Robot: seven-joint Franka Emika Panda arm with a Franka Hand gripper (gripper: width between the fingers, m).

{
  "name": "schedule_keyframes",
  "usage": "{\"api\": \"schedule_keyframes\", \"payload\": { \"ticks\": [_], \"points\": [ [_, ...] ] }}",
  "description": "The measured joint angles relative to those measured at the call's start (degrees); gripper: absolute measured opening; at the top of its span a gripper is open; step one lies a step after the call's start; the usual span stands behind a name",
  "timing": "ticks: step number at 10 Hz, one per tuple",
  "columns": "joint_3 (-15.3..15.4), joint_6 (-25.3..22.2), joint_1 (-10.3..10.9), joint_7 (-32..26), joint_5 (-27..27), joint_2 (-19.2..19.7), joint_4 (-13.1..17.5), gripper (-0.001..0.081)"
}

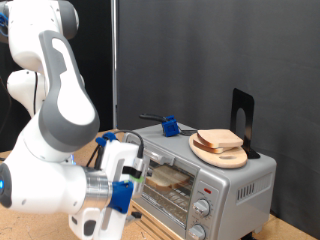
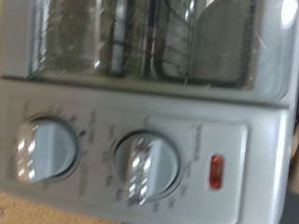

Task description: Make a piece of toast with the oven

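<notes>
The white Franka arm fills the exterior view's left, its gripper [image 1: 128, 175] set low in front of the toaster oven [image 1: 215, 175], just beside the glass door on the door's left edge. Blue pads show on the hand, but the arm's bulk hides the fingertips, so whether the jaws are spread or pressed together cannot be told. Behind the door glass [image 1: 168, 180] a slice of toast [image 1: 168, 177] lies on the rack, pale with a tan edge. On the oven's flat top, a round wooden plate [image 1: 220, 150] carries what looks like two stacked slices of bread [image 1: 220, 139], though the picture is too soft to be sure. A blue clip [image 1: 171, 126] sits further back on the top. The wrist view, blurred, faces the oven's control panel: two ribbed silver knobs [image 2: 42, 149] [image 2: 148, 168] side by side, a red mark [image 2: 216, 172] beside the second, and the wire rack [image 2: 140, 42] behind the glass.
</notes>
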Motion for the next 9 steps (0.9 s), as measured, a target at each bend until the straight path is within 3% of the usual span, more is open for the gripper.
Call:
{"api": "schedule_keyframes", "payload": {
  "ticks": [4, 9],
  "points": [
    [0.06, 6.52, 0.62, 0.58, 1.42, 8.09, 8.45, 0.0808],
    [0.7, 3.28, 0.11, -0.21, 3.3, 10.27, 10.08, 0.0808]
  ]
}}
